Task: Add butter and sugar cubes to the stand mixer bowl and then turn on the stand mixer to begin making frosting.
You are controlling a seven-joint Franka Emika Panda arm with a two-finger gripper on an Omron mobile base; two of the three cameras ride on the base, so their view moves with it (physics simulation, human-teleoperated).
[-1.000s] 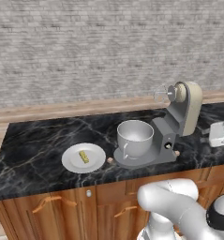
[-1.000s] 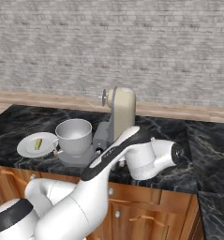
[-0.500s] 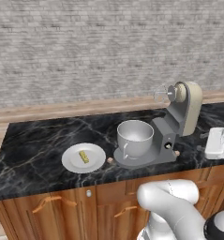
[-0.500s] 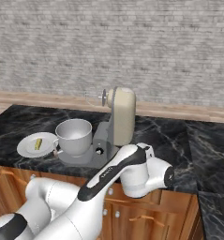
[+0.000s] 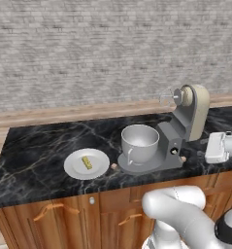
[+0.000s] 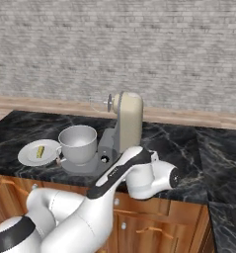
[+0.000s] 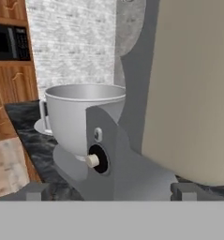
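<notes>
Presently the butter (image 5: 87,162) lies on the white plate (image 5: 74,168), left of the stand mixer bowl (image 5: 140,142), and the sugar cube (image 5: 113,166) rests on the counter (image 5: 35,155) between plate and mixer base. The bowl sits on the stand mixer (image 5: 185,124), whose head is tilted back. The gripper (image 7: 111,191), jaws spread wide and holding nothing, faces the mixer's small cream knob (image 7: 91,161) at close range. Risk noted: turning that knob now would start the mixer with neither ingredient in the bowl. A careless approach could also nudge the appliance.
</notes>
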